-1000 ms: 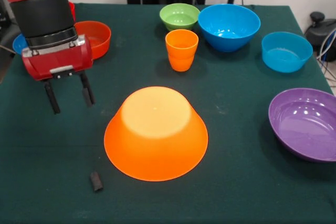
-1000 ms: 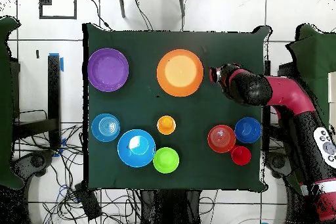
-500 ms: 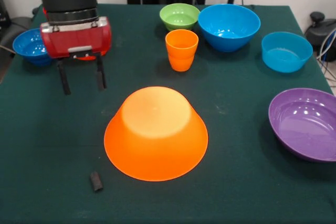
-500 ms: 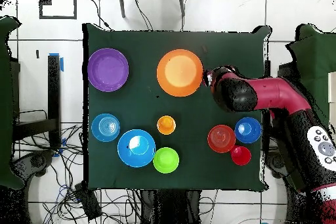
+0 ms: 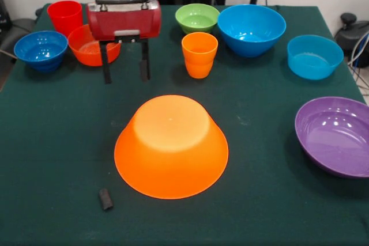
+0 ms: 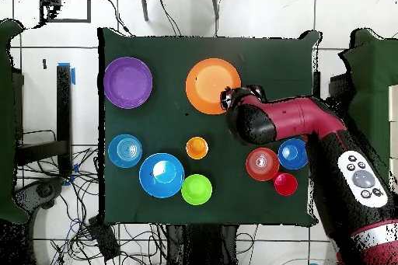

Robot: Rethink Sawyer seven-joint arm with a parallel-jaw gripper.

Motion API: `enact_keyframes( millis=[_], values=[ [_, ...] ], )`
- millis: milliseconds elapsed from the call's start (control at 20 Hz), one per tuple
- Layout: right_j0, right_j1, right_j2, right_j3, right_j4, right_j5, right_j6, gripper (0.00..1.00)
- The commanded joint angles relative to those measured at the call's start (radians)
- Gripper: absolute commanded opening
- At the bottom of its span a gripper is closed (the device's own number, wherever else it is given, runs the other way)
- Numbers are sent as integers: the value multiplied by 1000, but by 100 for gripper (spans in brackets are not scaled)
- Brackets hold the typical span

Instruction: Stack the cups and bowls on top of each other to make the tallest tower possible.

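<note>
1. Front view, far left: dark-blue bowl [image 5: 40, 49] upright on the green table [image 5: 57, 159], with the red cup [image 5: 64, 16] behind it and to its right.
2. Orange-red bowl [image 5: 85, 46] sits just beside the red cup; the gripper body partly hides its right side.
3. Gripper [image 5: 124, 68] hangs above the table between the orange-red bowl and the orange cup [image 5: 199, 55]. Its two dark fingers [image 5: 105, 67] point down, spread apart, with nothing between them.
4. Small dark block [image 5: 105, 198] lies on the cloth near the front edge.
5. Large yellow-orange bowl [image 5: 171, 145] is upside down at the table's middle, rim on the cloth, nothing on it.
6. Green bowl [image 5: 197, 17] stands behind the orange cup; big blue bowl [image 5: 251, 29] is just beside it.
7. Light-blue bowl [image 5: 315, 56] stands apart, further right.
8. Purple bowl [image 5: 337, 135] sits upright at the right edge.
9. No cup or bowl rests on another.
</note>
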Motion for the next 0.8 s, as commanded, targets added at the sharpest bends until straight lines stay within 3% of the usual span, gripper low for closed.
enact_keyframes(
  millis=[50, 500, 800],
  values=[
    [-2, 29, -71, 50, 19, -78, 115, 100],
    [-36, 99, -41, 89, 60, -157, 119, 100],
    [39, 67, -128, 93, 39, -207, 170, 100]
  ],
)
